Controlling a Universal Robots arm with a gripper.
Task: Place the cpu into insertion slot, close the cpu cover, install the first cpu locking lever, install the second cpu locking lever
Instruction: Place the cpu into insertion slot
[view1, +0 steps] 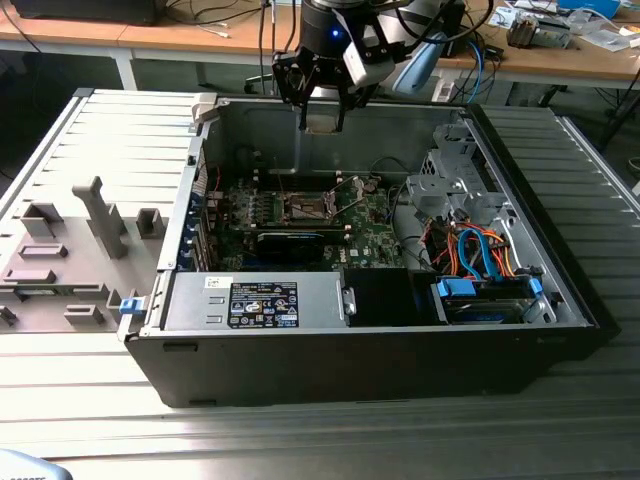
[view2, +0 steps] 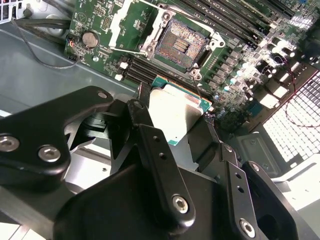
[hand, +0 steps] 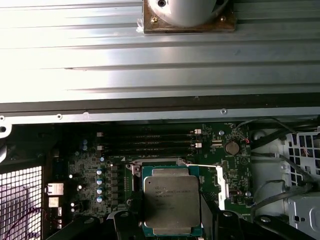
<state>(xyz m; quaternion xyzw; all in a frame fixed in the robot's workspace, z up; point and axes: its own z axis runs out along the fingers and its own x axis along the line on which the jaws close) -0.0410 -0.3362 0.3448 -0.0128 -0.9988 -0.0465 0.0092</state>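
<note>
A ribbed grey metal table (view1: 90, 400) carries everything; directly under the gripper (view1: 322, 118) an open black computer case (view1: 350, 365) lies on its side on the slats; well off from the gripper, toward the exterior view's left, a flat grey fixture plate (view1: 120, 262) with upright holders rests on the table just beside the case; in the first wrist view a round silver base on a bolted brownish plate (hand: 187, 26) sits on the slats beyond the case wall.
</note>
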